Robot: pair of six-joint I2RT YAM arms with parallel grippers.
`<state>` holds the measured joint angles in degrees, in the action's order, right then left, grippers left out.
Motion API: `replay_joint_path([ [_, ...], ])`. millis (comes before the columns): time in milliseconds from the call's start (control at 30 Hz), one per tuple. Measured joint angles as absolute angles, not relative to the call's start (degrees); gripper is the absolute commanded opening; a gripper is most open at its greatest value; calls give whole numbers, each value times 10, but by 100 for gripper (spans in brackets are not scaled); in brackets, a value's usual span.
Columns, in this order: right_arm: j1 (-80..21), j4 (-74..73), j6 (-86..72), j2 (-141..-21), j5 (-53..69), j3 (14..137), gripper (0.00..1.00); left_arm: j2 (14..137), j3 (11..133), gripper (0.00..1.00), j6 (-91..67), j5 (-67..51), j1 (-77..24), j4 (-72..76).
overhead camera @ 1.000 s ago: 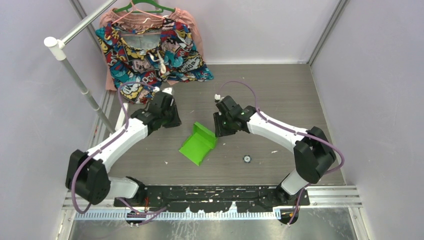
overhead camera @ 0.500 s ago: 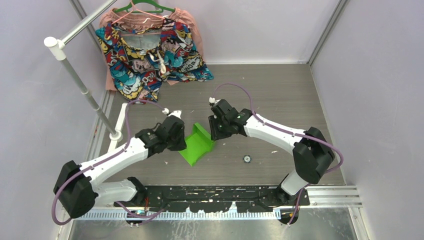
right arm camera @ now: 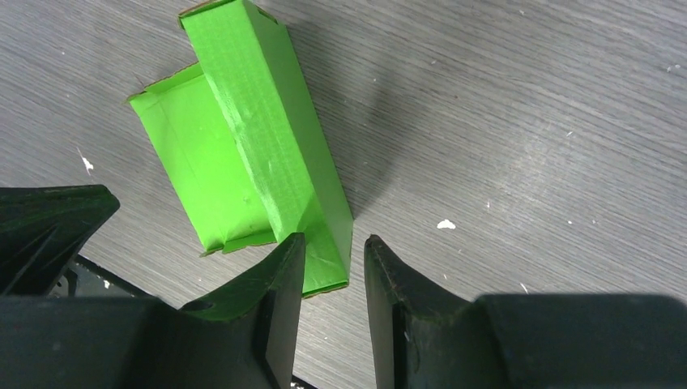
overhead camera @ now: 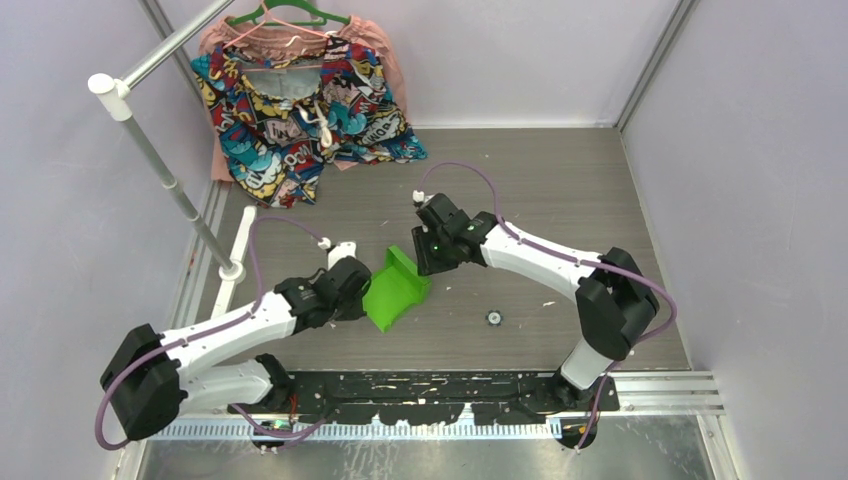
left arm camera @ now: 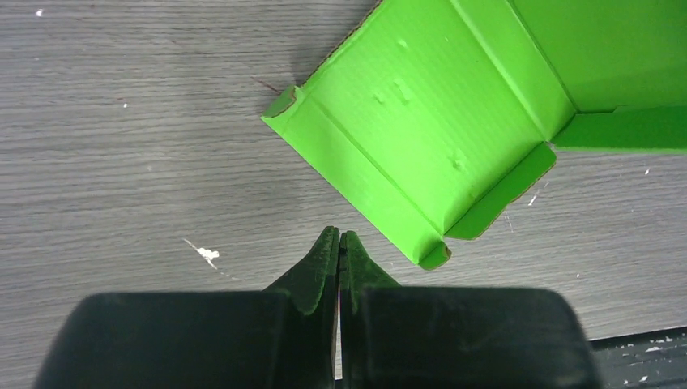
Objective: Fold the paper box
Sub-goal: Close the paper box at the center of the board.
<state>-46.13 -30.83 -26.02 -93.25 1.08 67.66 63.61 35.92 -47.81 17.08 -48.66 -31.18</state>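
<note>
Top view: paper box [overhead camera: 396,289] mid-counter [overhead camera: 560,200], half folded, one wall raised, lower flap flat.
Left wrist: left hand [left arm camera: 340,243] closed, empty, just beside the flap corner.
Right wrist: right hand [right arm camera: 334,258] part-open, straddling the raised wall; grip unclear.
</note>
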Motion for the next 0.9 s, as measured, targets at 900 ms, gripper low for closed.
replay_joint_path([
  [900, -512, -311, -275, -949, -5, 700, 38, 695, 307, 0, -502, 218, -488, -219],
])
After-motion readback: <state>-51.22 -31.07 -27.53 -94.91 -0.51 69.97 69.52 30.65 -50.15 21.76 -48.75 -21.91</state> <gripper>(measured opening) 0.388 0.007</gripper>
